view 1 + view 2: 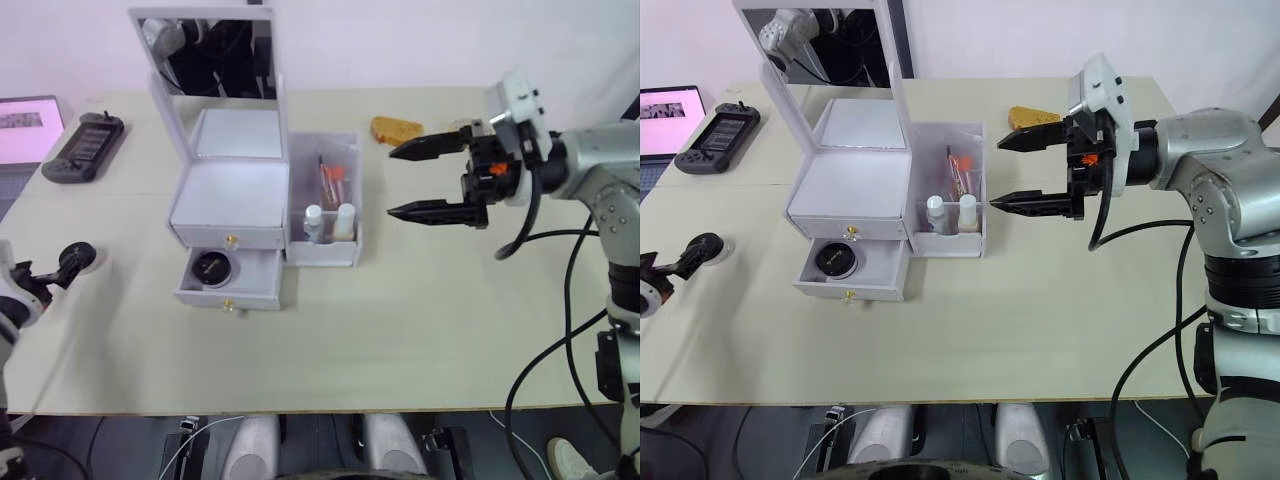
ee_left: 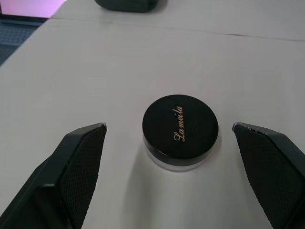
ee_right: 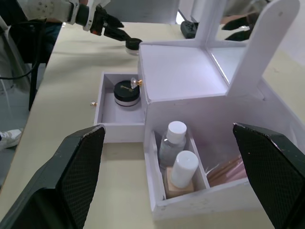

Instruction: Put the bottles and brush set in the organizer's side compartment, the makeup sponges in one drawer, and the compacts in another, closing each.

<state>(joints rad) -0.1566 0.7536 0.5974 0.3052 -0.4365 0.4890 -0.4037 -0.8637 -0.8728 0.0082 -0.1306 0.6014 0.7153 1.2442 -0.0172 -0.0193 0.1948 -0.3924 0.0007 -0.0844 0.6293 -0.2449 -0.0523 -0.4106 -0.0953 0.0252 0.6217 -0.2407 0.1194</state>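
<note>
Left end effector (image 2: 169, 138) spread wide around second compact (image 2: 180, 131) on bench (image 1: 420, 330), at nine o'clock of organizer (image 1: 228, 200). Right end effector (image 1: 1030, 172) wide, empty, at three o'clock. Other compact (image 1: 210, 267) in open lower drawer (image 1: 232, 281). Probably compact step; next: close, lift, carry to drawer.

A pale beige table (image 1: 400, 330) is spanning the scene, a seam running across its far part. A white wall (image 1: 400, 40) is standing behind it. Dark grey floor (image 1: 100, 440) is showing below the near edge.
</note>
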